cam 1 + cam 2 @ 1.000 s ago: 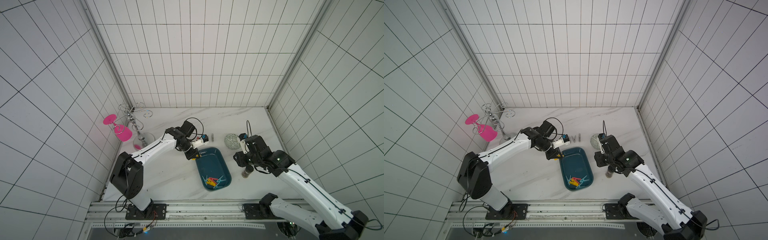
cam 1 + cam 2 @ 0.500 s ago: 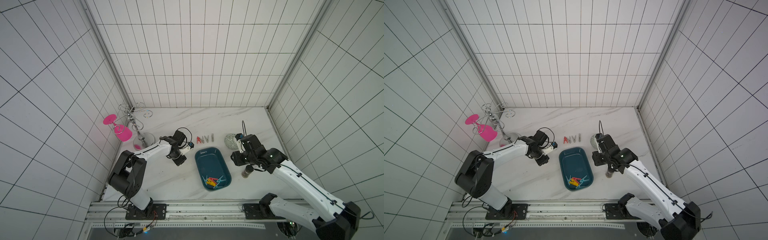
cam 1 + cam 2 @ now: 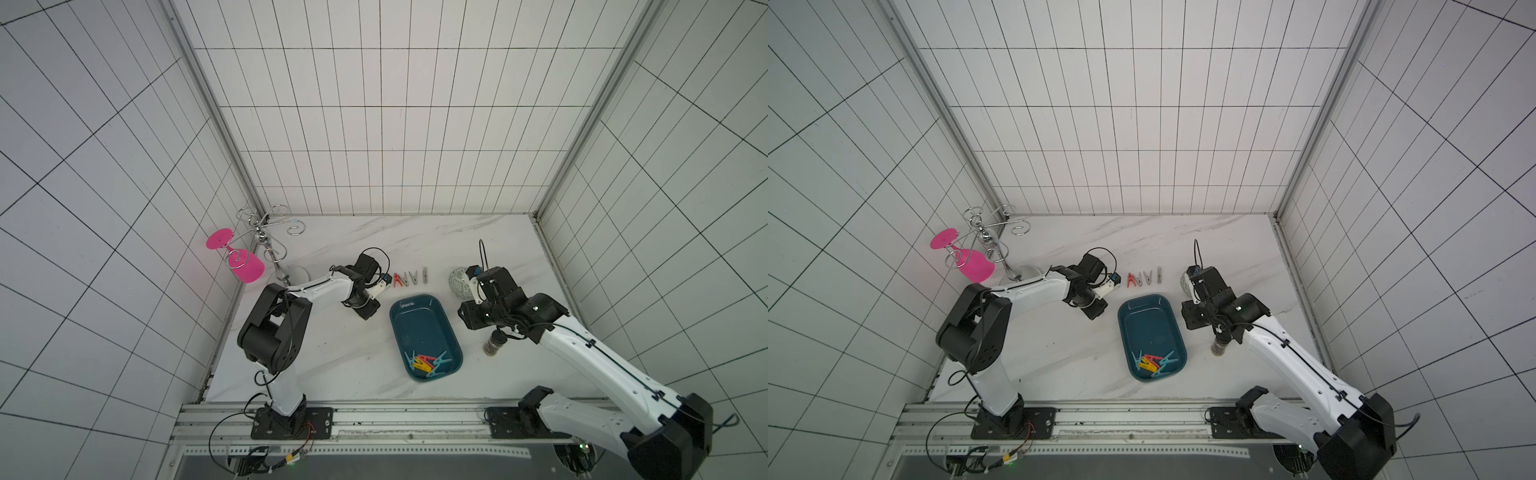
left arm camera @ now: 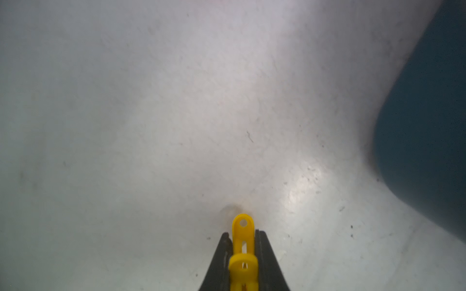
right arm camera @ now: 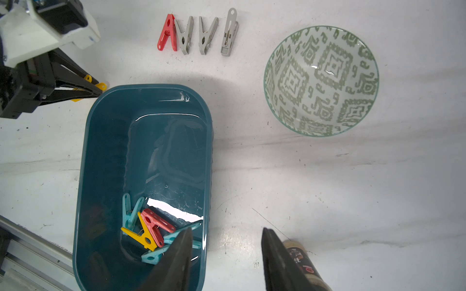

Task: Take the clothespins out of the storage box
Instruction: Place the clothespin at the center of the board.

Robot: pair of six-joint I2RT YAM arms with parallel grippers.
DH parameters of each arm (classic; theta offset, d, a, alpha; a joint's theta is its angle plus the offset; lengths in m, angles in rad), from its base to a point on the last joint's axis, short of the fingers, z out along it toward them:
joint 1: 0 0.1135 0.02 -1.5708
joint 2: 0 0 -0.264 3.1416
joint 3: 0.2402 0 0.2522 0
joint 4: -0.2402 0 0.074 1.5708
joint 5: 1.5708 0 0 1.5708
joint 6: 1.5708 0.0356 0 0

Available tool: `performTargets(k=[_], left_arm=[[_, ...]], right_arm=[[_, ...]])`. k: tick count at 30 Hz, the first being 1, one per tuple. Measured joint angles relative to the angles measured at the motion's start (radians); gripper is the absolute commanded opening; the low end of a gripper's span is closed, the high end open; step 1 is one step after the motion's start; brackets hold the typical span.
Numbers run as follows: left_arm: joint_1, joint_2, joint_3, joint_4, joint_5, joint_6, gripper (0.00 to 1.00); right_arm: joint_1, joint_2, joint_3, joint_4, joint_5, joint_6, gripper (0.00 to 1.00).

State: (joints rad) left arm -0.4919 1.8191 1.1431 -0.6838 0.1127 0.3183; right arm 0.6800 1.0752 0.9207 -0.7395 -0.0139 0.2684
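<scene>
Four clothespins (image 5: 184, 42) in a row on table (image 5: 327, 189), one red, three grey, five in storage box (image 5: 100, 151), left gripper (image 4: 243, 239) pinching one yellow clothespin (image 4: 242, 226), right gripper (image 5: 227, 234) spread

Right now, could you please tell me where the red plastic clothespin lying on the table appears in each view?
In a top view: the red plastic clothespin ends the row of three grey plastic clothespins, behind the dark teal plastic storage box.
In a top view: the same place.
Left wrist: not in it.
Right wrist: beside the grey ones, beyond the box's empty end.
Shared landmark: the storage box, in all four.
</scene>
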Motion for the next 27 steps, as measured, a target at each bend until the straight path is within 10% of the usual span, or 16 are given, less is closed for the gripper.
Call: performTargets(k=[14,27], left_arm=[[0.000,0.196,0.258,0.021,0.030,-0.098,0.13],[-0.002,0.199,0.267,0.006,0.059,-0.077,0.38]], right_arm=[[0.000,0.000,-0.022,0.028,0.000,0.028,0.49],[0.000,0.008,-0.022,0.037,0.000,0.020,0.55]])
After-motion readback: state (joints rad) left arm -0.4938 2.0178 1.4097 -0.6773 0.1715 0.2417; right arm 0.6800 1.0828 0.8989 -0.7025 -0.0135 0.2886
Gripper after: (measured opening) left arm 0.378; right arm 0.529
